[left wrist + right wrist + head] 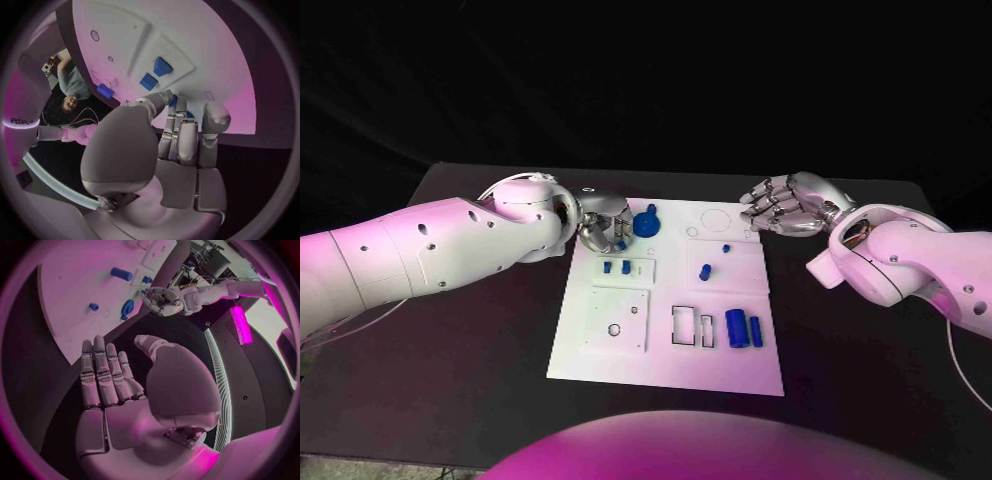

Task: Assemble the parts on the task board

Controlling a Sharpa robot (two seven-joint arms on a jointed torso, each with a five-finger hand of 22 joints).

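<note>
The white board lies in the middle of the black table, its near edge well back from the table's near edge, with bare table along both of its long sides. Nearest on the board, toward its near right corner, two blue cylinders lie side by side just beside a rectangular cutout, and a square plate with a small hole sits to the left. Further in, two small blue blocks stand close together near the left edge, and a small blue peg sits apart toward the middle. At the far left corner the left hand reaches in over the board's edge, fingers curled down around a small blue piece beside a round one; whether it actually grasps the piece I cannot tell. The right hand hovers off the board's far right corner over bare table, holding nothing, its fingers straight and together with the thumb set apart, as the right wrist view shows.
</note>
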